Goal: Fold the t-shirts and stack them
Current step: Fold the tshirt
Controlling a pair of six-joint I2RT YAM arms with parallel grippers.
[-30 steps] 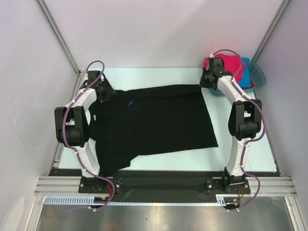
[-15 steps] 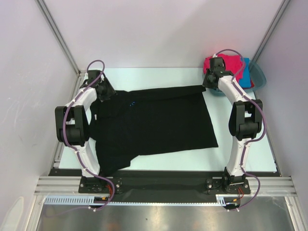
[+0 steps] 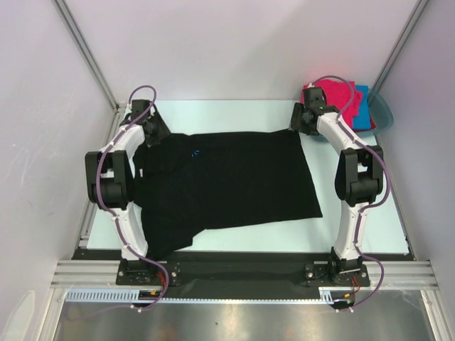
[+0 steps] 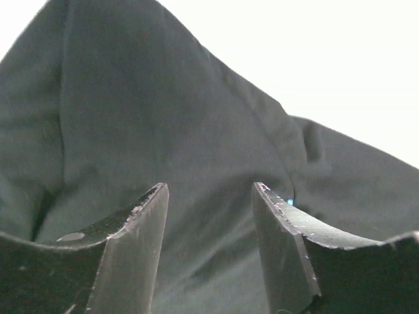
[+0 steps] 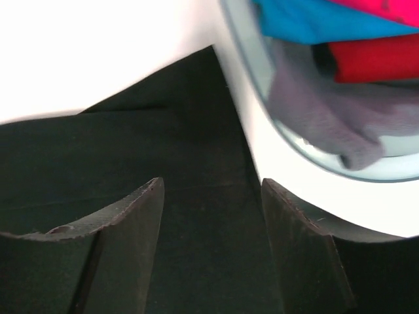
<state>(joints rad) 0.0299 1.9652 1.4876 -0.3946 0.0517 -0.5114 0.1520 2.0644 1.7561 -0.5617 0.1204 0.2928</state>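
Note:
The large black t-shirt (image 3: 227, 177) lies spread flat on the table, its lower left part bunched toward the near edge. My left gripper (image 3: 158, 135) hovers over the shirt's far left corner. In the left wrist view the left gripper (image 4: 209, 196) is open, with wrinkled black cloth (image 4: 163, 118) below and nothing pinched. My right gripper (image 3: 298, 126) is at the far right corner. In the right wrist view the right gripper (image 5: 211, 186) is open over the flat black corner (image 5: 183, 131). Pink (image 3: 330, 92), blue (image 5: 314, 16) and red (image 5: 373, 59) t-shirts sit in the basin.
The teal basin (image 3: 384, 110) stands at the far right corner of the table, just right of my right gripper; its rim (image 5: 262, 111) curves close to the black shirt's corner. Metal frame posts and white walls enclose the table.
My right gripper has opened, letting go of the black shirt's far right corner, and shifted slightly toward the near edge. The left arm has edged a little toward the back.

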